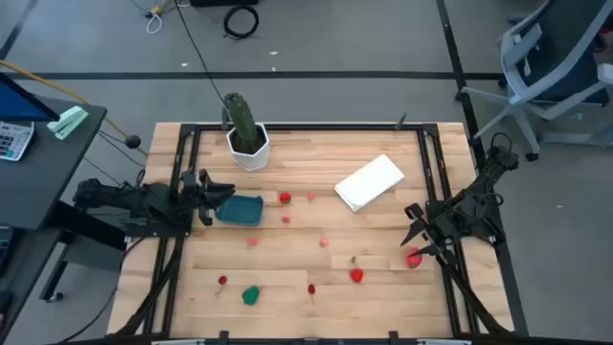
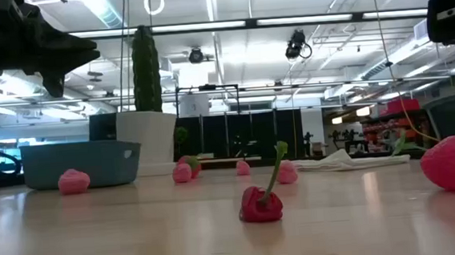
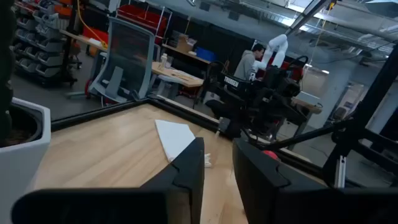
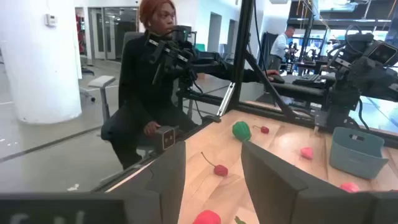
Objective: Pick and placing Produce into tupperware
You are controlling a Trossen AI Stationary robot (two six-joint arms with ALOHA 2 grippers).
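Tupperware (image 1: 239,210) sits just beside the left pincer (image 1: 213,198), fingers apart; right pincer (image 1: 416,228) likewise apart.

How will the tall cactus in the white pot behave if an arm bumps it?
Likely top-heavy: the cactus rises far above its white pot in the low view, so it could tip. The pot's flat base probably slides on the smooth table, not rolls.

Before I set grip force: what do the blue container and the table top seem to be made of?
The tupperware looks like matte teal plastic: even colour, rounded moulded corners. The table looks like pale wood, showing joined strips and a slight sheen.
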